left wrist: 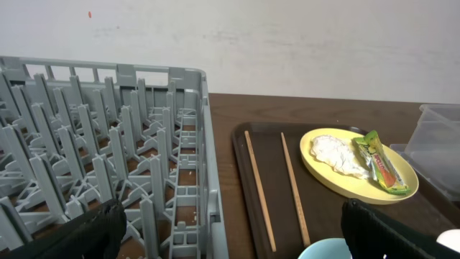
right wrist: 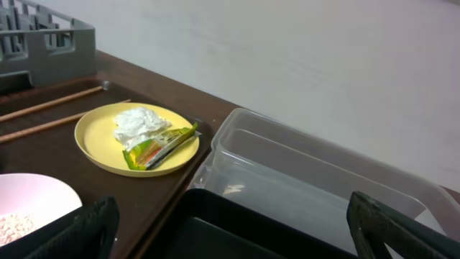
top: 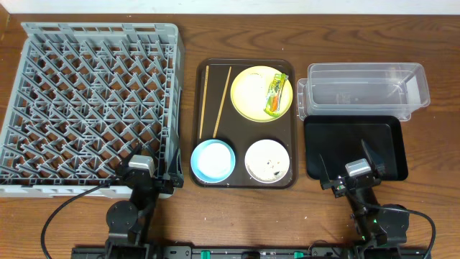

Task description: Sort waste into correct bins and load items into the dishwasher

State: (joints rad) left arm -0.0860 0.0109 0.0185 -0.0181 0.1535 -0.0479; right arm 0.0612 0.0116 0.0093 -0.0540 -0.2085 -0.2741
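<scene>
A brown tray [top: 244, 180] holds a yellow plate [top: 251, 101] with a crumpled tissue [right wrist: 138, 122] and a green wrapper [top: 275, 93], two chopsticks [top: 204, 97], a blue bowl [top: 213, 159] and a white bowl [top: 268, 161] with crumbs. The grey dish rack [top: 90, 101] is at the left. A clear bin [top: 363, 90] and a black bin [top: 354, 147] are at the right. My left gripper [top: 152, 155] is open and empty at the rack's near right corner. My right gripper [top: 348, 160] is open and empty over the black bin's near edge.
The tray's contents also show in the left wrist view: plate [left wrist: 345, 183], wrapper [left wrist: 379, 162], chopsticks [left wrist: 259, 188]. The rack wall [left wrist: 208, 173] runs close beside the tray. Bare wooden table [top: 431, 208] lies around everything.
</scene>
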